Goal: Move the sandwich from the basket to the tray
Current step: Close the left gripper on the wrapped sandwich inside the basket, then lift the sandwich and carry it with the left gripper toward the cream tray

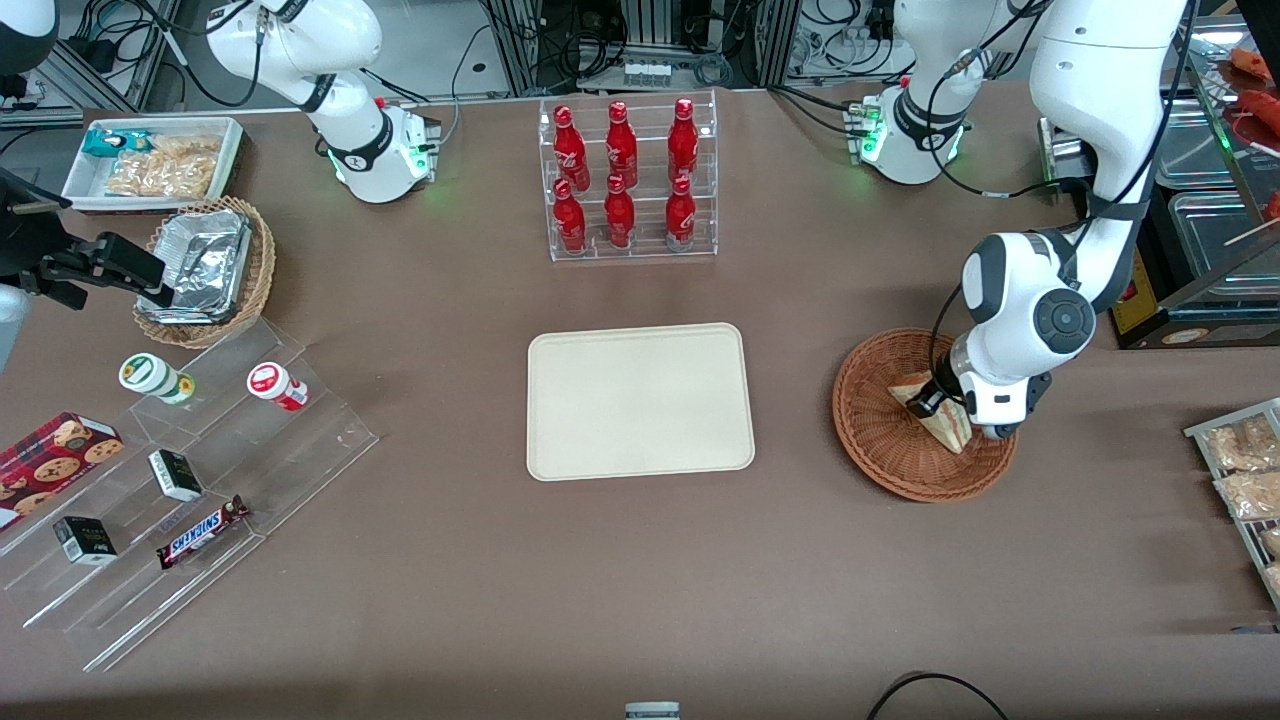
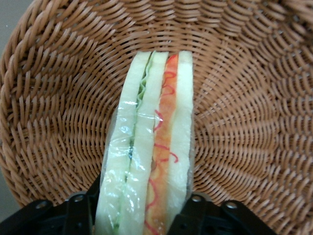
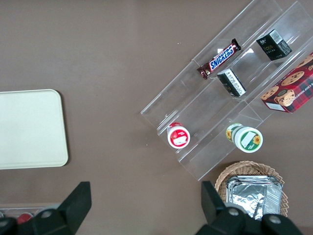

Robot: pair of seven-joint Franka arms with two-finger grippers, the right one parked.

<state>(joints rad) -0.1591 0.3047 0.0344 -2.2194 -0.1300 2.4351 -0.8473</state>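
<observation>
The sandwich [image 1: 948, 425] is a plastic-wrapped wedge of white bread lying in the round reddish-brown wicker basket [image 1: 880, 440] toward the working arm's end of the table. My left gripper [image 1: 945, 408] is down inside the basket. In the left wrist view the sandwich [image 2: 151, 137] stands on edge, showing green and orange-red filling, with the basket [image 2: 58, 122] weave all round it. The gripper [image 2: 142, 215] has one black finger pressed against each side of it. The cream tray [image 1: 640, 400] lies bare at the table's middle, beside the basket, and also shows in the right wrist view [image 3: 29, 129].
A clear rack of red bottles [image 1: 625, 180] stands farther from the camera than the tray. A clear stepped shelf with snacks [image 1: 180, 470], a tan basket with foil [image 1: 205, 270] and a white bin [image 1: 150, 160] lie toward the parked arm's end. Snack packets [image 1: 1245, 470] lie beside the basket.
</observation>
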